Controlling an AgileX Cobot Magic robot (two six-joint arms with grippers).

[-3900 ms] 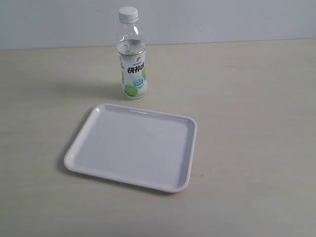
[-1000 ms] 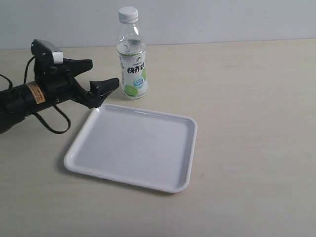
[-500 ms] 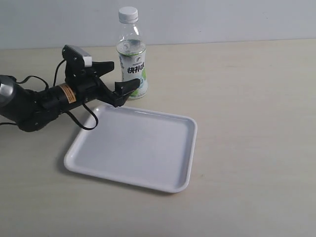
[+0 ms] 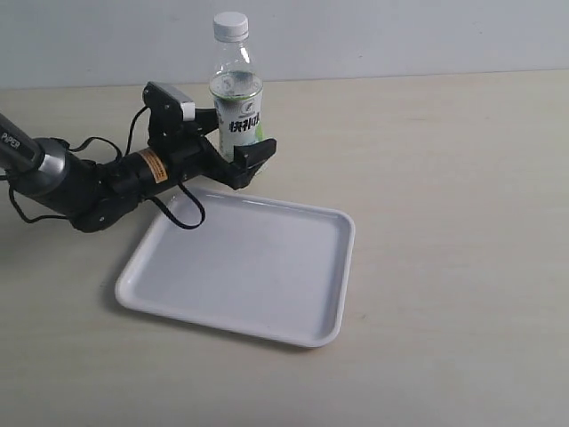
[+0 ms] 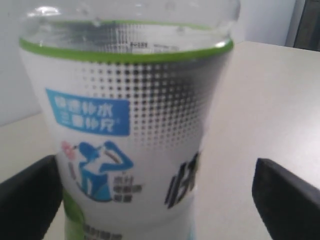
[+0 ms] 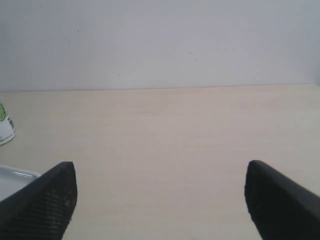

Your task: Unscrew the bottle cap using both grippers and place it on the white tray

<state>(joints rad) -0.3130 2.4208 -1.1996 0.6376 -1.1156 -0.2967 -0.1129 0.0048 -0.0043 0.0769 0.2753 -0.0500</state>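
1. The small clear plastic bottle (image 4: 236, 89) was glossy and see-through above its label, catching light.
2. Its white-and-green wrap label (image 5: 130, 140) was smooth, printed with fine dots, and had a slight sheen.
3. The small round white plastic cap (image 4: 230, 24) looked opaque and matt.
4. The large rectangular white plastic tray (image 4: 240, 267) was glossy, with bright reflections along its rim.
5. The pale wood-grain tabletop (image 4: 444, 222) looked smooth and matt.
6. The left gripper (image 4: 235, 138) was matt black. The right gripper (image 6: 160, 200) had black fingers (image 6: 45, 200) with a fine grainy texture.

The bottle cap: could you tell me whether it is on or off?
On: the bottle cap sits atop the neck of the upright bottle. How tightly cannot be told.
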